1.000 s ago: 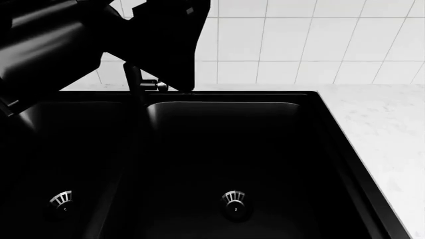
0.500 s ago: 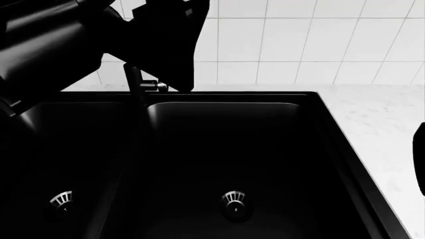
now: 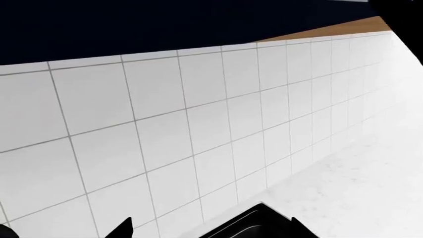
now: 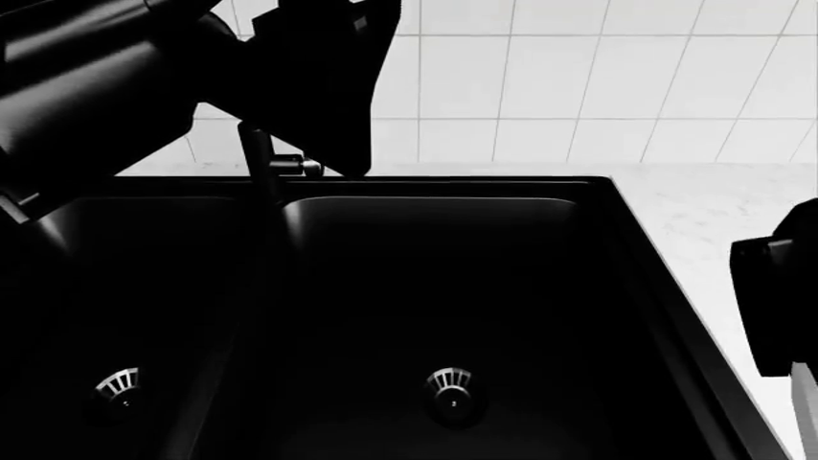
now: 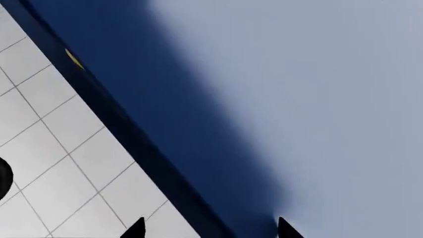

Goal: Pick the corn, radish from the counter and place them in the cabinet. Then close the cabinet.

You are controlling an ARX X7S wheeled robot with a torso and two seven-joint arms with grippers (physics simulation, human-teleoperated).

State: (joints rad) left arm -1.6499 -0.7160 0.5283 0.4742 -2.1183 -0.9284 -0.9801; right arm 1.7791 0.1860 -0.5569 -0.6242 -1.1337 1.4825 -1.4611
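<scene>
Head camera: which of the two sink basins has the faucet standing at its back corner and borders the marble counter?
The right basin. The faucet rises at its back left corner, and its right rim meets the counter. The left basin sits partly under the left arm.

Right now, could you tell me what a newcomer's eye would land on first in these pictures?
The black double sink fills most of the head view, with two metal drains on its floor and a dark faucet at its back edge. Behind it runs a white tiled wall, and white marble counter lies to the sink's right. A bulky black arm blocks the upper left, and a dark blue cabinet dominates the right wrist view.
</scene>
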